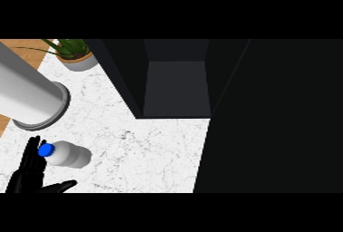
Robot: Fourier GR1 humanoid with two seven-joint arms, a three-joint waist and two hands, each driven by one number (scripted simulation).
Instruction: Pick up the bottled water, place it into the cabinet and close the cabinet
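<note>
Where the white marbled worktop (147, 149) fills the left and middle of the frame, a dark cabinet (178, 86) rises over its upper middle, its interior open to view with a grey back panel and shelf floor. A broad black panel (275, 118), which may be the cabinet's door, covers the whole right side of the frame. A large grey cylinder (30, 93) stands upright on the worktop at the upper left, its base ring at the lower right. Above it, at the top left, a potted plant (75, 56) stands in a grey pot near the cabinet's left wall.

At the lower left, the left robot hand (30, 174) comes up from the bottom edge, fingers straight and spread upward, thumb stuck out to the right. The bottle (67, 154) sits on the worktop just right of those fingers, its blue cap (46, 150) touching or overlapping the fingertips; whether they truly meet cannot be told. The fingers are not curled round it. The bottle is well apart from the cabinet. The right robot hand does not show.
</note>
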